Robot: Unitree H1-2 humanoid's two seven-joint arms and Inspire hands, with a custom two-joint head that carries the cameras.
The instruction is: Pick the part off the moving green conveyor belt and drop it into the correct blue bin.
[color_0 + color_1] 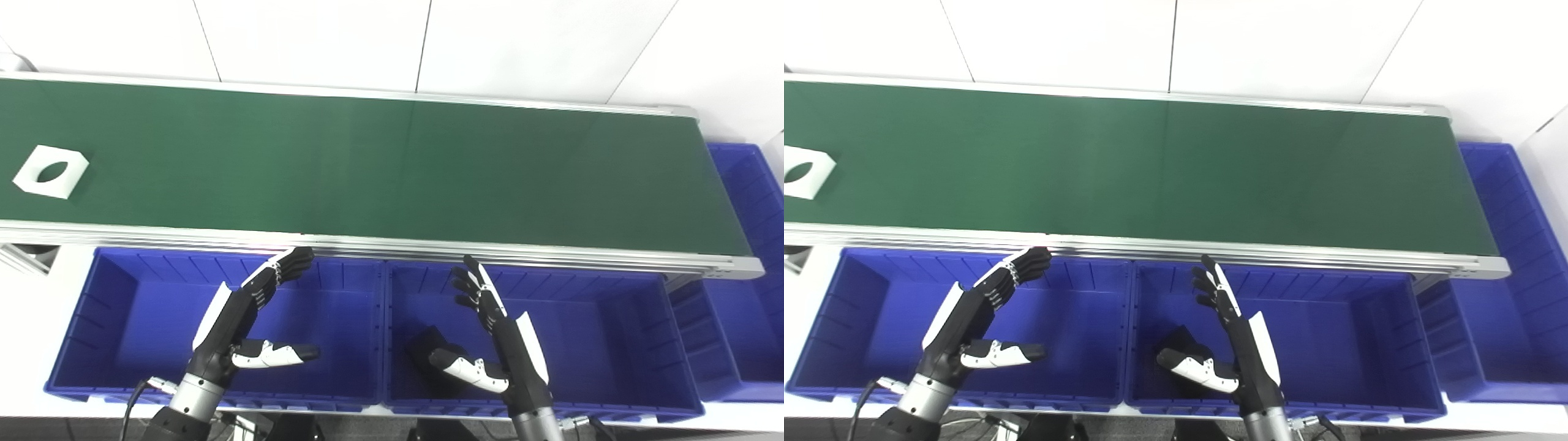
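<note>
In the left eye view, nearest us at six o'clock, our left hand (pixel 245 318) and right hand (pixel 496 334) hover over two blue bins, fingers spread, holding nothing. The left bin (pixel 104 331) looks bare; the right bin (pixel 612 343) holds a dark object (pixel 425 343). A third bin (pixel 747 202) sits at three o'clock. The white part (pixel 51 171) lies on the green belt (pixel 392 165) at nine o'clock.

In the right eye view the part (pixel 805 171) is cut off by the left edge.
</note>
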